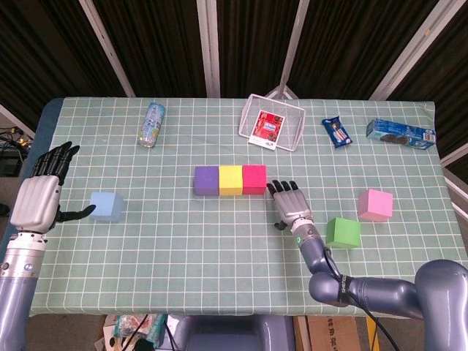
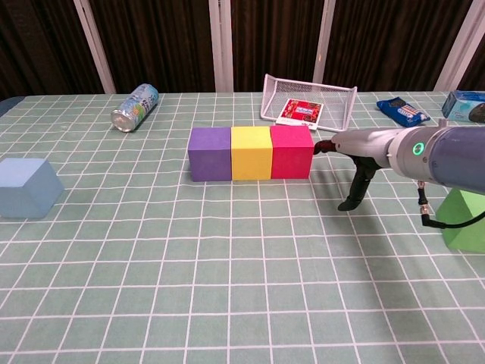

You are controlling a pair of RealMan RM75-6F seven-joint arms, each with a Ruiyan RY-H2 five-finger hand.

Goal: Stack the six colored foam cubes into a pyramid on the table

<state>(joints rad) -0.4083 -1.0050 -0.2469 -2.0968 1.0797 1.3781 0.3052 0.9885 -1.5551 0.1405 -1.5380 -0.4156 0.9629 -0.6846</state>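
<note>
The left hand (image 1: 40, 201) hovers at the surface's (image 1: 183, 256) nine o'clock edge, fingers spread and holding nothing, its thumb reaching toward the blue cube (image 1: 107, 206) just beside it. At the centre sits the base row: purple cube (image 1: 206, 180), yellow cube (image 1: 231, 180) and red cube (image 1: 254, 178), touching side to side. The right hand (image 1: 291, 204) lies flat and low at the red cube's four o'clock, fingers extended and apart, empty; in the chest view their tips (image 2: 324, 144) look to be at or just off the red face, though contact cannot be told. Toward three o'clock the green cube (image 1: 343, 232) and pink cube (image 1: 375, 204) wait, apart from each other.

Being foam, the cubes should be light and squashy, with matte faces that likely grip well. A gentle pinch across two opposite side faces, near mid-height, would probably suit; squeezing hard could deform a cube, and a careless nudge could shift the row.
</note>
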